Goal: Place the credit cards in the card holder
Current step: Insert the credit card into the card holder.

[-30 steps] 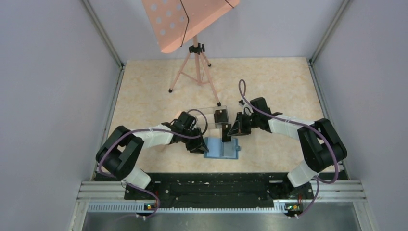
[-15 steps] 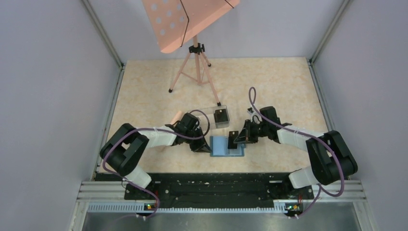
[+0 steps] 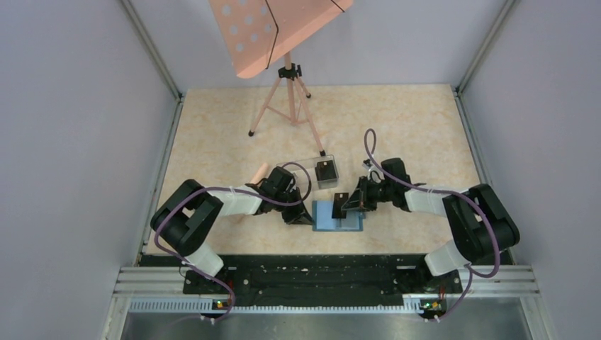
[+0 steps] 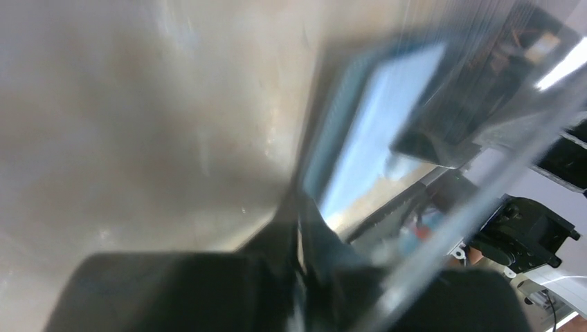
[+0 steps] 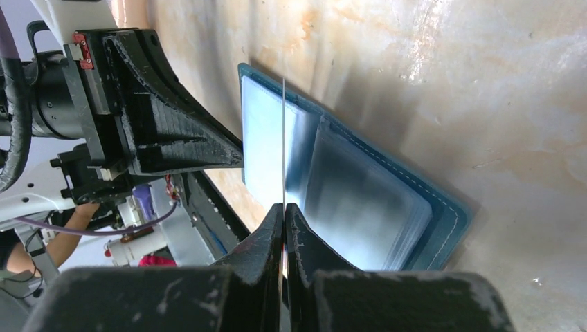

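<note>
The left pincer [image 3: 303, 217] is lying low on the desk [image 3: 397, 127], clenched, its tips meeting right at the left edge of the card holder [image 3: 329, 221]. The blurred left wrist view is not showing whether it is nipping that edge or only pressing against it. The card holder is lying open and flat near the front of the desk, between the two pincers, its pale blue pockets [image 5: 360, 200] facing up. Just behind it, a clear box [image 3: 315, 164] is holding a dark stack of cards [image 3: 325, 171]. The right pincer [image 5: 284, 207] is reaching in from the right, gripping one black credit card [image 5: 284, 138] at a tilt, its broad face turned up, over the card holder's middle.
</note>
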`<state>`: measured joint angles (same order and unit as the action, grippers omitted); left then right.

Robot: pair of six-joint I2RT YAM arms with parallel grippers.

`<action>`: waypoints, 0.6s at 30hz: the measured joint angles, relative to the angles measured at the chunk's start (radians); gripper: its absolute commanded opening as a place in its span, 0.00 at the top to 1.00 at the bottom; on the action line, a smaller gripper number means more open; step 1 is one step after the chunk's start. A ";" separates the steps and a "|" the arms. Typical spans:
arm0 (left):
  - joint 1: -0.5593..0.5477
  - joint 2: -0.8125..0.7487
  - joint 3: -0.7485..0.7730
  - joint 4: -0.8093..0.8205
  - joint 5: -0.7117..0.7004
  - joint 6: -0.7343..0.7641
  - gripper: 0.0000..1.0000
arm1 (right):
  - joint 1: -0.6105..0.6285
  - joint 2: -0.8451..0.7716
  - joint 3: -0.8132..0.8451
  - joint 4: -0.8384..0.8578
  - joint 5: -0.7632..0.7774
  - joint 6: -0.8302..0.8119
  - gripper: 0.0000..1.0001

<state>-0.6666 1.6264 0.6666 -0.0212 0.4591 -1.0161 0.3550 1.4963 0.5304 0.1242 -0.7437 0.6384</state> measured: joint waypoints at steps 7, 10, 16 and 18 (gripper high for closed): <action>-0.006 0.006 0.001 0.010 0.003 -0.004 1.00 | 0.000 0.007 -0.020 0.025 -0.007 0.016 1.00; -0.008 0.008 0.001 0.016 0.004 -0.004 1.00 | -0.001 0.005 -0.021 0.015 0.008 0.013 1.00; -0.008 0.008 0.001 0.016 0.004 -0.004 1.00 | -0.027 -0.024 -0.026 -0.019 0.039 -0.003 1.00; -0.009 0.008 0.001 0.016 0.004 -0.004 1.00 | -0.036 -0.026 -0.026 -0.023 0.042 -0.009 1.00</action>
<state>-0.6754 1.6348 0.6678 -0.0048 0.4629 -1.0199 0.3187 1.4704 0.5041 0.1009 -0.7017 0.6292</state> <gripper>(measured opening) 0.011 0.006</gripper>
